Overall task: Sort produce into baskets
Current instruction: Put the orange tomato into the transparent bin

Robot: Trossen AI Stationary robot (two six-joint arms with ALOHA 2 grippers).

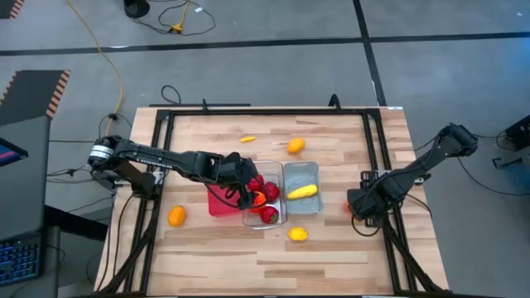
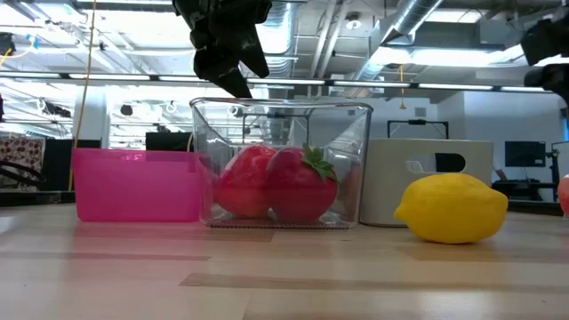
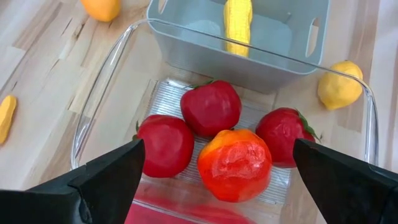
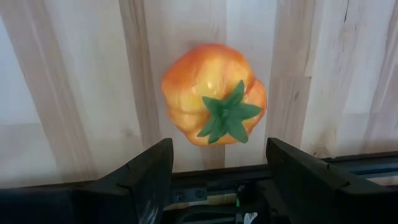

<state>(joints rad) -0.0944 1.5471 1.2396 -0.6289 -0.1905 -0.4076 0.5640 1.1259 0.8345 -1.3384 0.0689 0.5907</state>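
The clear bin (image 1: pixel 277 217) holds three red round fruits (image 3: pixel 210 107) and an orange-red one (image 3: pixel 234 163) resting on its floor. My left gripper (image 3: pixel 217 149) hangs open just above them, a finger on either side of the orange-red fruit, touching nothing. The pale blue bin (image 1: pixel 301 175) holds a yellow elongated piece (image 1: pixel 301 191). The red bin (image 1: pixel 217 205) sits left of the clear one. My right gripper (image 4: pixel 219 146) is open above an orange-red pepper (image 4: pixel 214 93) with a green stem, lying on the table near the right edge.
Loose on the table are an orange (image 1: pixel 176 216) at the near left, a lemon (image 1: pixel 297 234) in front of the bins, an orange (image 1: pixel 296 146) and a small yellow-orange piece (image 1: pixel 247 139) behind them. A black frame (image 1: pixel 377 141) borders the table.
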